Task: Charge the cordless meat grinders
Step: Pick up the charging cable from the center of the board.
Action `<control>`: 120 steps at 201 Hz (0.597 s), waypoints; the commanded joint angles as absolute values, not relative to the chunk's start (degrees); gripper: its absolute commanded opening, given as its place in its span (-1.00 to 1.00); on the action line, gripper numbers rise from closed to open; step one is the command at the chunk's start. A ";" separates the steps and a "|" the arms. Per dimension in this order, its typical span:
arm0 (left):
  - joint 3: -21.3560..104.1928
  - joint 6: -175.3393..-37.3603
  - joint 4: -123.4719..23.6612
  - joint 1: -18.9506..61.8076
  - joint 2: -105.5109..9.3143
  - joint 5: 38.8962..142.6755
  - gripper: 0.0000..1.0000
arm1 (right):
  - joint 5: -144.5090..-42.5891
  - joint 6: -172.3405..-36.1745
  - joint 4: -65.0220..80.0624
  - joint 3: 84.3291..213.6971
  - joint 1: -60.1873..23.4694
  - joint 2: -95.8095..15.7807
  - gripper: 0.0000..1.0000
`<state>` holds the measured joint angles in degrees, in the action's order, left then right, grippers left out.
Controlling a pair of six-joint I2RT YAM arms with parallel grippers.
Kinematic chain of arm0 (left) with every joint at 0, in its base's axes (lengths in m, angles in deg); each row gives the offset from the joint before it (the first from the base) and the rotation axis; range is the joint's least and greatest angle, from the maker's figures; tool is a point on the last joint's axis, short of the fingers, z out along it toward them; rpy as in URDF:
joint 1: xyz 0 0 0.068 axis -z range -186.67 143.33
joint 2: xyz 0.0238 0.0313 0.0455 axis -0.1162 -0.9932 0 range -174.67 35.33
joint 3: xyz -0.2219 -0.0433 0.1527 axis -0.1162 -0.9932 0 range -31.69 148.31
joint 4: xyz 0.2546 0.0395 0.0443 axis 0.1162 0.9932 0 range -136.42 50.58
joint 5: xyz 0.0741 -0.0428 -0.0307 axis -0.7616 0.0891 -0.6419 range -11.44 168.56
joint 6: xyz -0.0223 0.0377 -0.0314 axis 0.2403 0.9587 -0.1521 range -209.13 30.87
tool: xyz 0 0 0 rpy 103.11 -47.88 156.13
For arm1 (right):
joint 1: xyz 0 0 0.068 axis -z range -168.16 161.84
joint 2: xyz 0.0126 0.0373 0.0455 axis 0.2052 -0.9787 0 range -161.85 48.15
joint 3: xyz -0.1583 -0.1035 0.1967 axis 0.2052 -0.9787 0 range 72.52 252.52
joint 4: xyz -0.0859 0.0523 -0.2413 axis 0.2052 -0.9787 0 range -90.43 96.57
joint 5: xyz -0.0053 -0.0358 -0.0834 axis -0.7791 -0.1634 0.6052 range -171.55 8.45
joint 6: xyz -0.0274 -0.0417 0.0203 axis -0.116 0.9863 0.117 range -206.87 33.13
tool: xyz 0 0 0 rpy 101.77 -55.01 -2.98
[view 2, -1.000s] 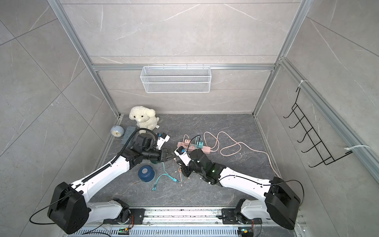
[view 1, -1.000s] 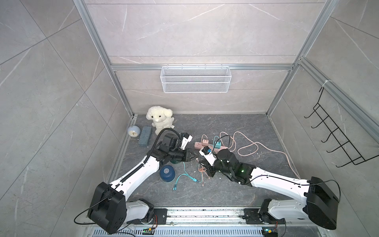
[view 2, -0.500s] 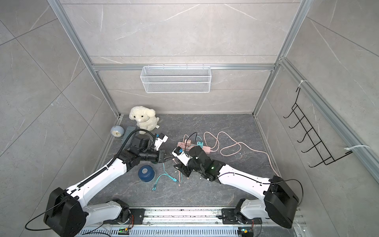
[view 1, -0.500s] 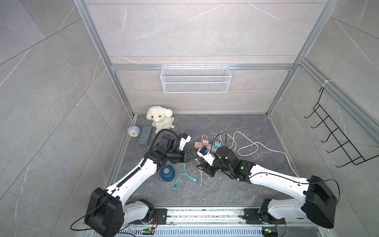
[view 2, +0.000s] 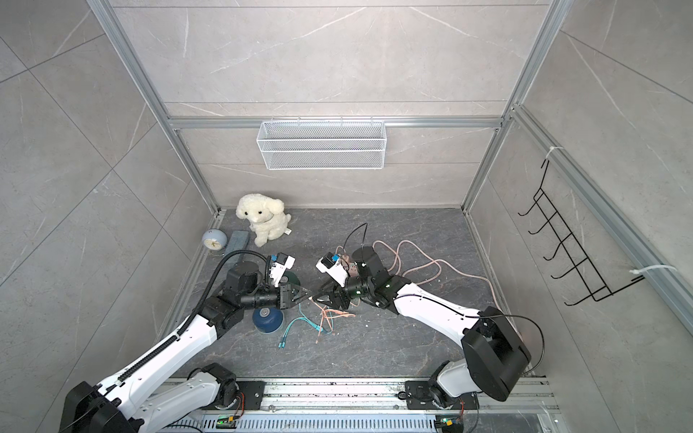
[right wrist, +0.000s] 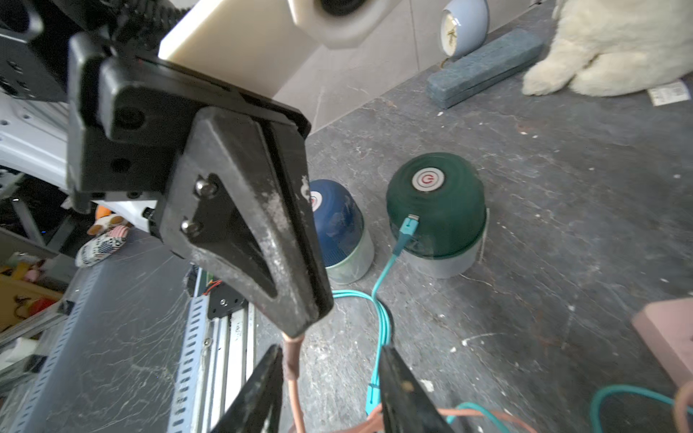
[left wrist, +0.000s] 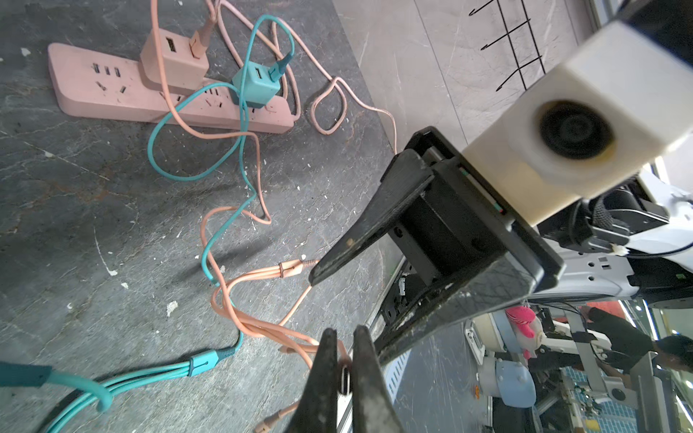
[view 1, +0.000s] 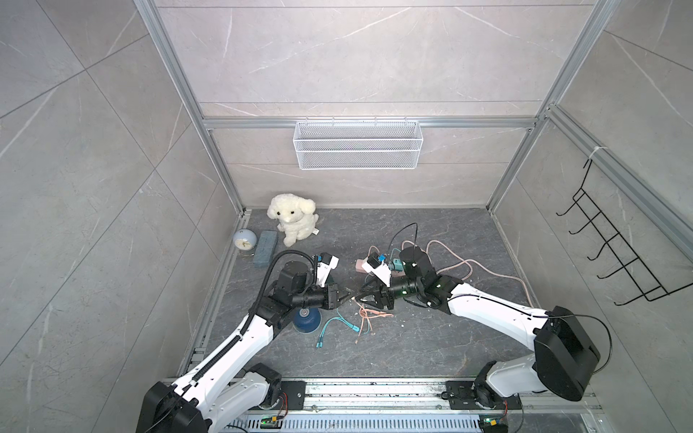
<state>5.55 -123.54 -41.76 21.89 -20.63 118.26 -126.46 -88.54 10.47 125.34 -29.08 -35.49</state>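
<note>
Two cordless meat grinders stand on the dark floor: a dark green one (right wrist: 435, 202) (view 2: 290, 279) with a teal cable plug (right wrist: 407, 225) in its side, and a dark blue one (right wrist: 337, 221) (view 1: 306, 318) beside it, under my left arm. My left gripper (left wrist: 345, 337) (view 1: 347, 296) is shut on the metal plug (left wrist: 345, 378) of a pink cable (right wrist: 294, 360). My right gripper (right wrist: 330, 350) (view 1: 360, 298) faces it tip to tip. It is open, and the pink cable hangs between its jaws close to one finger.
A pink power strip (left wrist: 93, 93) lies behind with a pink charger (left wrist: 176, 60) and a teal charger (left wrist: 255, 86) plugged in. Loose teal and pink cable ends (view 1: 333, 324) lie on the floor. At the back left are a plush dog (view 1: 294, 221), clock (view 1: 244, 240) and blue-grey case (view 1: 265, 253).
My right gripper has opened and let go of the pink cable. My left gripper stays shut on the plug. Both grippers have risen slightly.
</note>
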 commanded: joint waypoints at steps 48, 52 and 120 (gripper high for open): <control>2.63 -128.93 -49.61 21.63 -15.22 115.94 -1.00 | -140.45 -95.30 16.28 127.71 -28.95 -39.66 -0.21; 2.46 -129.09 -49.94 21.63 -14.87 115.91 -1.00 | -140.54 -95.50 16.37 127.68 -28.99 -39.87 -0.25; 0.22 -129.97 -52.30 21.63 -11.84 116.76 -1.00 | -144.29 -101.05 19.38 129.25 -28.04 -42.97 -0.79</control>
